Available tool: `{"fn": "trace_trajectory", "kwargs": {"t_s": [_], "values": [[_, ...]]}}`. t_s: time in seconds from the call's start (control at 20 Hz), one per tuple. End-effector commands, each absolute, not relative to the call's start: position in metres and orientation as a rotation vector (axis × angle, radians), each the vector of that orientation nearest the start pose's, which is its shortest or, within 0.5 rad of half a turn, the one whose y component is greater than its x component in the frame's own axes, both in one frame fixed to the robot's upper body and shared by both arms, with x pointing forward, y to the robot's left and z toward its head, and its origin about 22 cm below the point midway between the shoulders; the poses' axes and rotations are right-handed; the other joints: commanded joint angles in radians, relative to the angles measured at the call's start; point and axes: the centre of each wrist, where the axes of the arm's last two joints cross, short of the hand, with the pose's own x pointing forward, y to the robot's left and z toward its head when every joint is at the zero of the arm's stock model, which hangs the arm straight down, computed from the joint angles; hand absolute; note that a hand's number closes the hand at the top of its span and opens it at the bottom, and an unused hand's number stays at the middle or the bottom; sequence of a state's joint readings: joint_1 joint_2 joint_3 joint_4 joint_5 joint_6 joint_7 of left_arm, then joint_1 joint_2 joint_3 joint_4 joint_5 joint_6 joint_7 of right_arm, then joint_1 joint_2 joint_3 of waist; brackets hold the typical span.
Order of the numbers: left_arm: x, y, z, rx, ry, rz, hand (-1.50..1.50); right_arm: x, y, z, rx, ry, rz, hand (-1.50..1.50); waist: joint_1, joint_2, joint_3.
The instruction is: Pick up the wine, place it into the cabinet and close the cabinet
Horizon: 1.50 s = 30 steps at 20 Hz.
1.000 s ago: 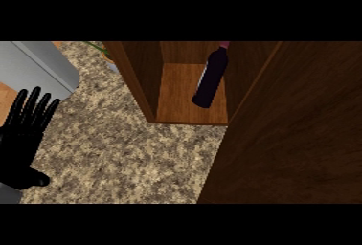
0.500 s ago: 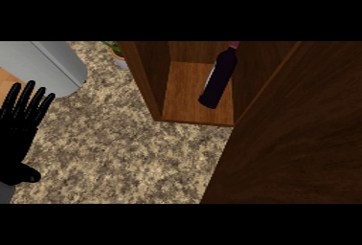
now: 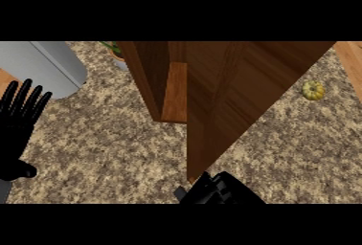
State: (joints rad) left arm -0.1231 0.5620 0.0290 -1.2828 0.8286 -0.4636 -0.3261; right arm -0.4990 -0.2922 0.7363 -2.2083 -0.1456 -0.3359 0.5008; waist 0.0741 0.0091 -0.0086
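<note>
At the view's lower edge the right robot hand (image 3: 216, 191), state unreadable, sits by the cabinet door (image 3: 240, 95)'s near-pointing corner; the left robot hand (image 3: 21, 124) rests open.

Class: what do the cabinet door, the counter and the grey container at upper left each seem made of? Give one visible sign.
The cabinet door looks like wood: brown, grain streaks, slight sheen. The counter looks like stone, probably granite: beige and dark speckle. The grey container may be brushed metal, smooth with a pale highlight; painted plastic is possible.
</note>
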Motion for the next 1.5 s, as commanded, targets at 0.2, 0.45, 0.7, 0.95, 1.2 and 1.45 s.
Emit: {"fn": "trace_trajectory", "kwargs": {"t_s": [0.2, 0.45, 0.7, 0.95, 1.2, 1.45], "values": [[0.267, 0.398, 0.033, -0.466, -1.839, 0.083, -1.5, 0.238, -0.001, 0.237, 0.527, -1.792, 0.605, 1.5, -0.03, -0.002, 0.006], [0.257, 0.41, 0.019, -0.45, -1.831, 0.086, -1.5, 0.274, 0.003, 0.234, 0.562, -1.755, 0.535, 1.5, -0.054, -0.005, 0.008], [0.264, 0.407, 0.031, -0.454, -1.829, 0.093, -1.5, 0.301, -0.004, 0.232, 0.569, -1.698, 0.474, 1.5, -0.061, -0.007, 0.008], [0.27, 0.407, 0.025, -0.444, -1.86, 0.106, -1.5, 0.334, -0.023, 0.2, 0.505, -1.69, 0.455, 1.5, -0.068, -0.006, 0.008], [0.263, 0.411, 0.039, -0.449, -1.851, 0.108, -1.5, 0.366, -0.048, 0.186, 0.429, -1.712, 0.437, 1.5, -0.058, -0.006, 0.009], [0.264, 0.411, 0.028, -0.455, -1.83, 0.092, -1.5, 0.375, -0.066, 0.175, 0.426, -1.706, 0.461, 1.5, -0.065, -0.003, 0.009]]}}
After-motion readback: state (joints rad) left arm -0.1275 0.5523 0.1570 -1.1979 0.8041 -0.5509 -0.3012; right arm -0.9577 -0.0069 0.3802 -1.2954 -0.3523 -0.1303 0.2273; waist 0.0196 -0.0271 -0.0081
